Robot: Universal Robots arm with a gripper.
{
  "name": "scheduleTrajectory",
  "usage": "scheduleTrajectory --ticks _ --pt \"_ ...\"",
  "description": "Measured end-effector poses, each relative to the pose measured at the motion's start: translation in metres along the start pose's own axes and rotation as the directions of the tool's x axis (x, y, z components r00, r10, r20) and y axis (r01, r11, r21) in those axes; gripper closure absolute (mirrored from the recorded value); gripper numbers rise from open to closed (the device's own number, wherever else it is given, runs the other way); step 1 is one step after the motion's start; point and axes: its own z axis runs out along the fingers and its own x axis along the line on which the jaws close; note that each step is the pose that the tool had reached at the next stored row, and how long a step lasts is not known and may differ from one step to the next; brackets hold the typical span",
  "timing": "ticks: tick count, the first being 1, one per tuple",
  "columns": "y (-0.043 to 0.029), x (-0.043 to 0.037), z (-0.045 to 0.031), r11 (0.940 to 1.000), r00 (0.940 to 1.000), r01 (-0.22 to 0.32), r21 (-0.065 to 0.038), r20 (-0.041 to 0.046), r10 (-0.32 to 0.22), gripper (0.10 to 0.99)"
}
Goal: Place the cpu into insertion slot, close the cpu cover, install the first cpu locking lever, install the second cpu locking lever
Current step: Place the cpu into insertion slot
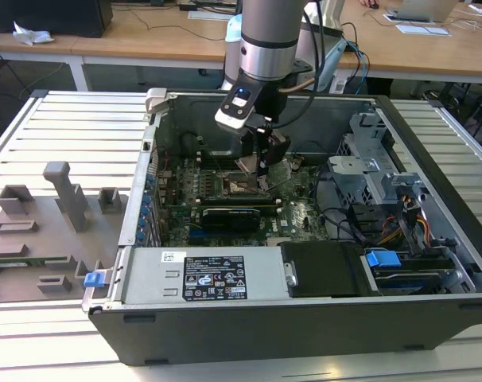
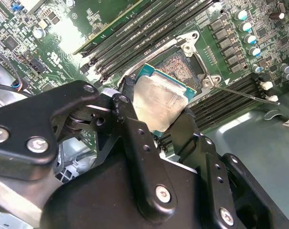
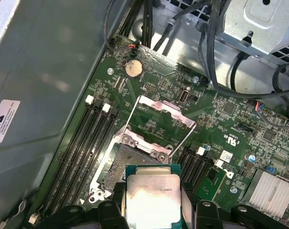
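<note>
Your black gripper (image 3: 152,210) pinches the flat, square, silver-topped cpu (image 3: 151,193) by opposite edges near the dark square insertion slot (image 3: 119,164); treat it as light, rigid, fragile.

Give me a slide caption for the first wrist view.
Gripper holding the cpu close to the bare insertion slot, with the cpu cover swung open.

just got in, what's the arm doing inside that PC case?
The arm's tool is shut on the cpu and holds it over the insertion slot on the green motherboard, inside the open computer case. The chip is not yet seated in the slot. The cpu cover is flipped up, so the slot is open.
</note>
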Motion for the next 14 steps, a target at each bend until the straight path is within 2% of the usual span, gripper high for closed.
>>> scheduleTrajectory --ticks 14 --pt "0.0000 0.0000 0.0000 0.9993 0.9993 -0.036 0.001 0.0017 0.036 0.545"
